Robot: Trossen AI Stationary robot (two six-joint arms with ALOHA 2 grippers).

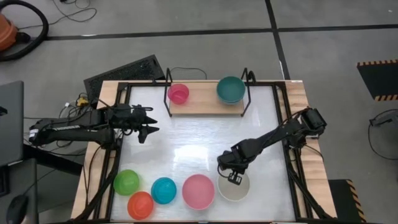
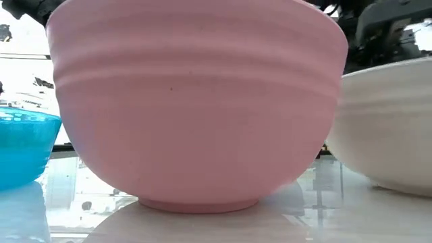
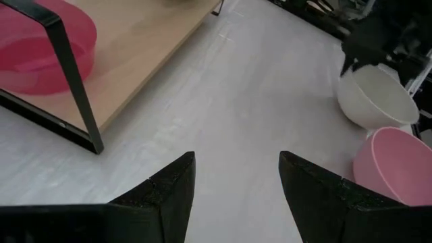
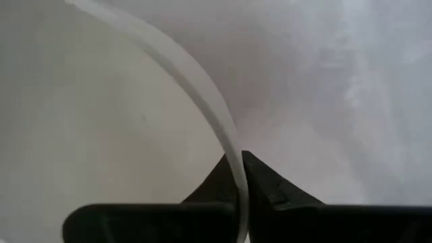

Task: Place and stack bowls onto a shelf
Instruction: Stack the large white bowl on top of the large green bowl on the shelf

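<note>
Cream-white bowl [image 1: 234, 188] at near edge of white tabletop [image 1: 199, 143], right of pink bowl [image 1: 198, 191]; right gripper [image 1: 234, 177] clenched on its rim. Left gripper [image 1: 149, 124] spread, empty, hovering left. Shelf [image 1: 205, 107] far: magenta bowl [image 1: 178, 93], teal bowl [image 1: 231, 89]. Grey floor around. Low view mostly blocked by pink bowl.

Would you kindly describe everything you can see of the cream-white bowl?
The cream-white bowl is round, plain, smooth plastic by its look, with a thin rim. It stands upright on the white tabletop near the front edge, beside the pink bowl. The right gripper is shut on its rim, one finger inside and one outside.
</note>
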